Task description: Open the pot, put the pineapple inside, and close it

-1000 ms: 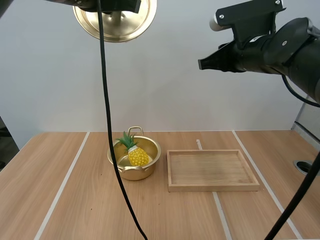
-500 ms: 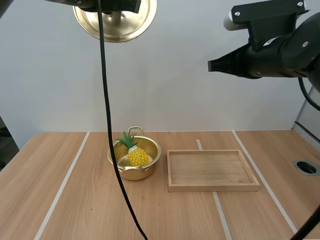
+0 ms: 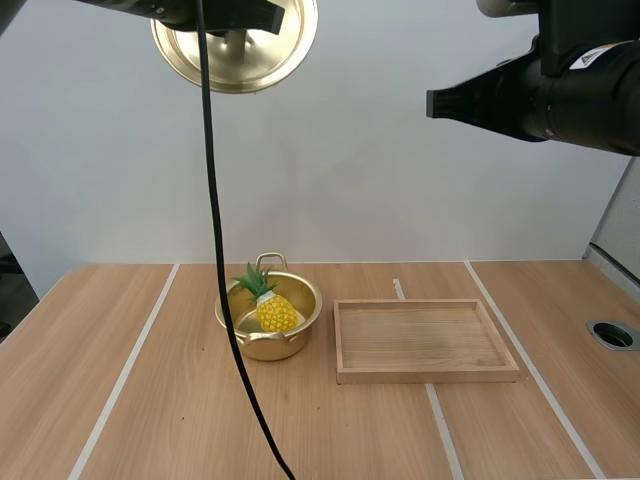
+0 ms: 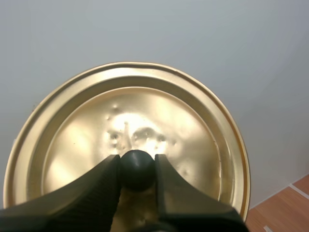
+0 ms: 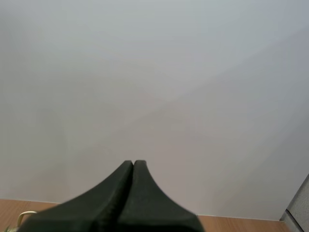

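Over the last second your right arm has pulled back, up and away to the right of the small gold metal pot (image 3: pixel 297 335). Its right gripper (image 5: pixel 133 164) has its fingers pressed together on nothing. The yellow plastic pineapple with green leaves (image 3: pixel 272 308) has not moved: it lies tilted inside the pot, leaves towards the pot's far-left rim. The round gold metal lid (image 4: pixel 169 130) has drifted only slightly, and it hangs high above the pot, a little to its left. Your left gripper (image 4: pixel 137 166) is clamped on the lid's black knob (image 4: pixel 137 170).

So I judge the first two steps done and only the closing left. With the right arm clear of the pot, the way down for the lid looks open.

From above, the lid (image 3: pixel 235 55) is cut off at its upper edge, so the left gripper's grip can be checked only from its wrist. The right gripper (image 3: pixel 435 103) shows large, well above the pot and to its right. The pineapple hides the pot's floor, and the leaves stand higher than the rim. The shallow wooden tray (image 3: pixel 425 375) sits just right of the pot on the wooden surface (image 3: pixel 150 400).
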